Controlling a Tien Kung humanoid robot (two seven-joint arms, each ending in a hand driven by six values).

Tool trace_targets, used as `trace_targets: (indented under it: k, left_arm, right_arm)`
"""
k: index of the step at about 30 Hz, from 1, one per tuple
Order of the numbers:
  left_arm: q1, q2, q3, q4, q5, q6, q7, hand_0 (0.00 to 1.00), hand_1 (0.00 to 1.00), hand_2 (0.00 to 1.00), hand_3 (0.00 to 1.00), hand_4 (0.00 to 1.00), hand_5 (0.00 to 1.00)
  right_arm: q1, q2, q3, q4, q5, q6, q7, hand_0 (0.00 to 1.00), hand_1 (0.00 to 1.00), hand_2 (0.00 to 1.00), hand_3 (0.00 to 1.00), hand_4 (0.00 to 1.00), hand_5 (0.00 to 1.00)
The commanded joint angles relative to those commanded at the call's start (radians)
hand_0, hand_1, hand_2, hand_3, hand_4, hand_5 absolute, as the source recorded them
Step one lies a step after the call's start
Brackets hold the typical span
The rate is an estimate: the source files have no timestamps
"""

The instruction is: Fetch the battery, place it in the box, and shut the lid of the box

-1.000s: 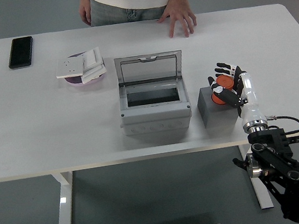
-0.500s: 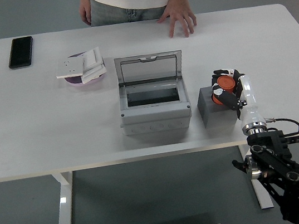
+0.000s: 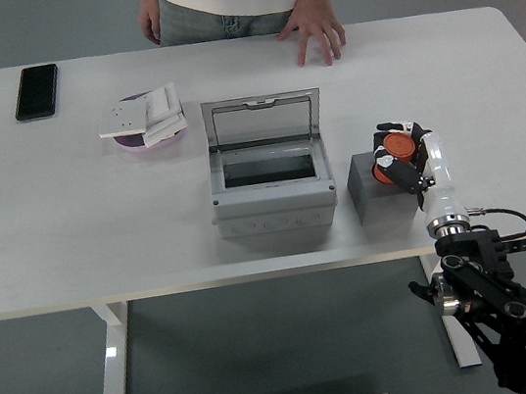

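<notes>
Right arm up from the lower right corner, right hand (image 3: 404,158) with fingers (image 3: 389,167) curled closed.

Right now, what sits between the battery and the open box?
In the head view, only the left part of the grey block under the orange battery, then bare table before the box.

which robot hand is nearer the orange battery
Right. The right hand is curled around the orange battery atop the grey block; the left hand is out of view.

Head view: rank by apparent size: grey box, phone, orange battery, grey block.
Largest to smallest:
1. grey box
2. grey block
3. phone
4. orange battery, partly hidden by the right hand
Block and phone are close.
</notes>
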Motion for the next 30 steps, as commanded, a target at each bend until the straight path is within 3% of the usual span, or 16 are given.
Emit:
trace_targets:
  k: [10,11,16,17,22,23,30]
  left_arm:
    - [-0.002,0.002,-0.002,0.0,-0.002,0.002,-0.001,0.585,0.757,0.593,0.561,0.594,0.083]
    - [-0.002,0.002,-0.001,0.0,-0.003,0.003,-0.002,0.586,0.757,0.596,0.564,0.598,0.082]
    - [-0.003,0.003,0.0,0.0,-0.006,0.004,-0.004,0.586,0.757,0.596,0.564,0.598,0.082]
    - [-0.003,0.003,0.0,0.0,-0.006,0.004,-0.005,0.586,0.757,0.596,0.561,0.597,0.086]
    - [-0.003,0.004,0.002,0.0,-0.009,0.004,-0.007,0.586,0.757,0.596,0.561,0.597,0.086]
    - [-0.003,0.004,0.001,0.0,-0.009,0.004,-0.007,0.585,0.757,0.597,0.562,0.598,0.088]
    - [-0.005,0.006,-0.001,-0.001,-0.008,0.004,-0.006,0.585,0.757,0.597,0.562,0.599,0.09]
  right_arm:
    - [0.006,-0.005,-0.001,0.014,-0.009,0.0,-0.015,0.629,0.561,0.519,0.473,0.547,0.046]
    - [0.007,-0.006,-0.001,0.016,-0.01,0.0,-0.016,0.618,0.531,0.48,0.383,0.593,0.005]
    - [0.011,-0.012,-0.001,0.024,-0.005,-0.002,-0.018,0.618,0.531,0.48,0.383,0.593,0.005]
    - [0.012,-0.012,0.0,0.024,-0.003,-0.002,-0.017,0.587,0.456,0.395,0.35,0.473,0.002]
    - [0.011,-0.01,-0.001,0.02,0.004,-0.002,-0.013,0.587,0.456,0.395,0.35,0.473,0.002]
    - [0.011,-0.009,-0.002,0.019,0.005,-0.002,-0.011,0.535,0.427,0.373,0.345,0.445,0.002]
    - [0.009,-0.006,-0.006,0.011,0.006,0.006,-0.012,0.497,0.404,0.355,0.339,0.436,0.032]
